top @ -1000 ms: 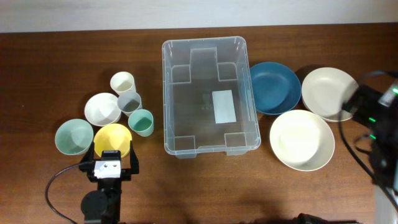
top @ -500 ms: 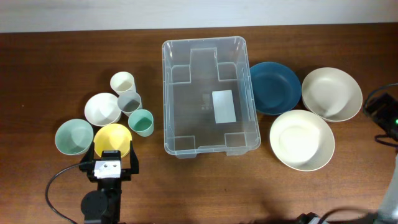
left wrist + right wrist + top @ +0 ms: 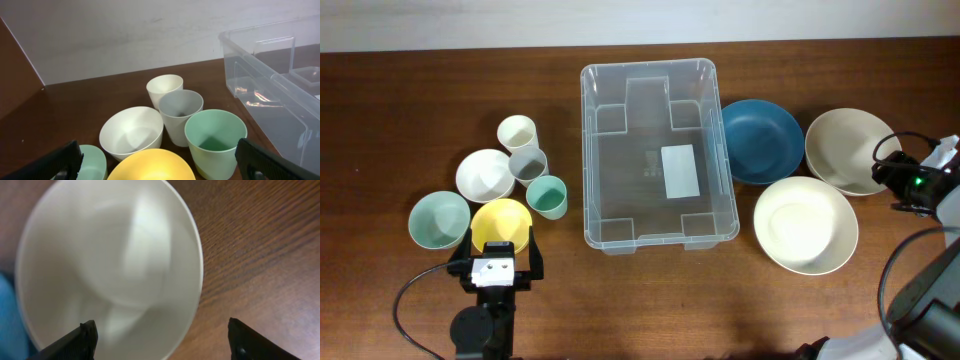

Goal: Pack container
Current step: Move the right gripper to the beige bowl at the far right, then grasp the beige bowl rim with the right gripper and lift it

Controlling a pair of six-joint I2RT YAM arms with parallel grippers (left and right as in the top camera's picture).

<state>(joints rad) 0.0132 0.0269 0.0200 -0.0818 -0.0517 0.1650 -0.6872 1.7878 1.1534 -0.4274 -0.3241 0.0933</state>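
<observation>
The right pincer stands wide open with nothing held. In the blurred wrist view one finger hangs over the inside of the beige bowl and the other over bare table, so the bowl's 3 o'clock rim lies between them. I cannot tell whether either finger touches it. From there, the cream bowl sits just beside the beige one at about 7 o'clock, and the blue bowl is near it at 9 o'clock, right against the container. The container stands upright in the middle of the table. It is empty, with only a white label on its floor, and its long side runs 12 to 6. It looks like thin clear plastic, so probably light. The ribs and rolled lip should keep it fairly stiff, but the walls are smooth and likely slippery. It is far too wide for the jaws to span. Any hold would have to pinch the lip, best at the middle of a short wall, though it most likely stays where it is and gets filled. Being light, it may skid if a bowl knocks its wall. Well apart, at 8 o'clock from the container, the left pincer is fully open and empty above the yellow bowl, with the cups beyond it.
</observation>
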